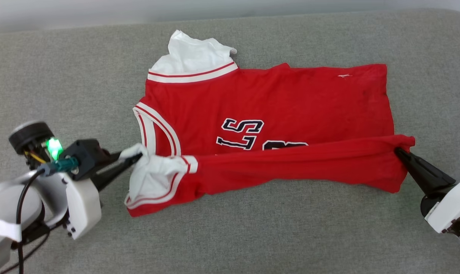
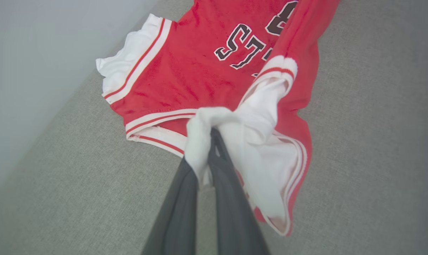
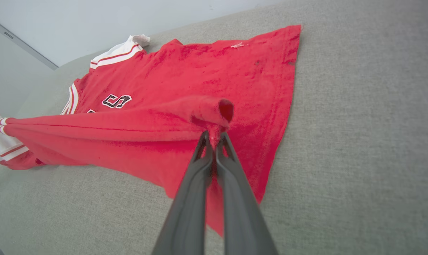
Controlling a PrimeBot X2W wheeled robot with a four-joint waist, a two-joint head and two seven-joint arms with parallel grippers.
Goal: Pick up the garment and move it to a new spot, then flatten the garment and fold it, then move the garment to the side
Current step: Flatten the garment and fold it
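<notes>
On grey padding [image 1: 252, 236], garment [image 1: 275, 99] spans left hand [image 1: 136, 156] to right hand [image 1: 398, 152].

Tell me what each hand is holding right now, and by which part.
Both hold the garment: the left hand pinches the bunched white sleeve, and the right hand pinches the red hem corner.

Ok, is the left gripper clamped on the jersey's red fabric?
No, the left gripper pinches the white sleeve of the red jersey T-shirt.
</notes>
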